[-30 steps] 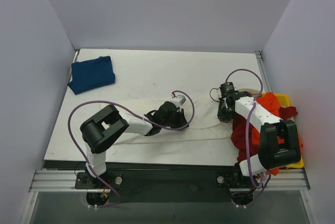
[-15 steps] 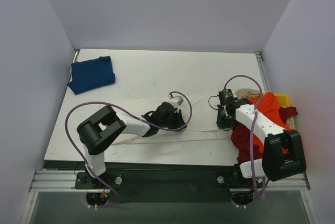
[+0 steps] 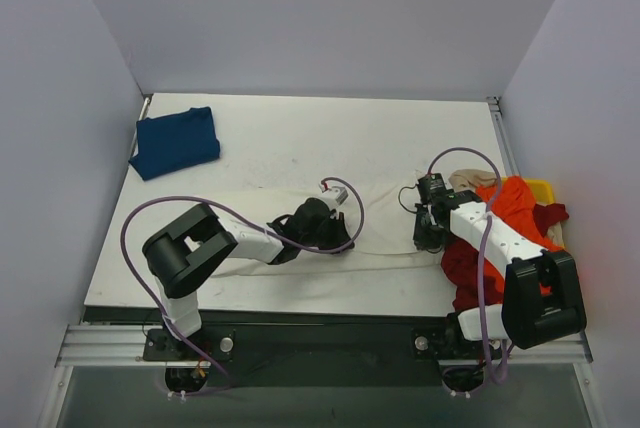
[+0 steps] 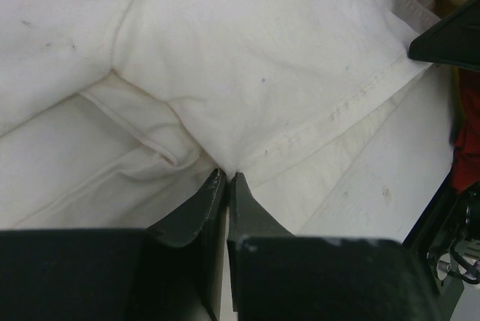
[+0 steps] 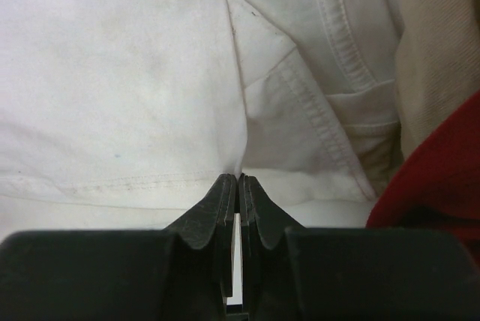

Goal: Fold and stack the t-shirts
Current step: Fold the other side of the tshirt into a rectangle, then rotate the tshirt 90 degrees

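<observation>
A cream t-shirt (image 3: 385, 210) lies stretched across the middle of the table. My left gripper (image 3: 341, 235) is shut on a fold at its near hem; the left wrist view shows the closed tips (image 4: 226, 175) pinching the cream cloth (image 4: 247, 58). My right gripper (image 3: 424, 235) is shut on the shirt's right part, and its tips (image 5: 238, 178) pinch cream cloth (image 5: 112, 73). A folded dark blue t-shirt (image 3: 175, 141) lies at the far left. Orange (image 3: 515, 203), dark red (image 3: 463, 266) and beige (image 3: 468, 179) shirts lie piled at the right.
A yellow bin (image 3: 543, 188) sits at the right table edge under the pile. Beige (image 5: 439, 43) and dark red (image 5: 439, 186) cloth lie close to the right of my right gripper. Grey walls enclose the table on three sides.
My right gripper has moved slightly nearer with the cream cloth. My left gripper has shifted a little left. The orange shirt still lies over the bin.
</observation>
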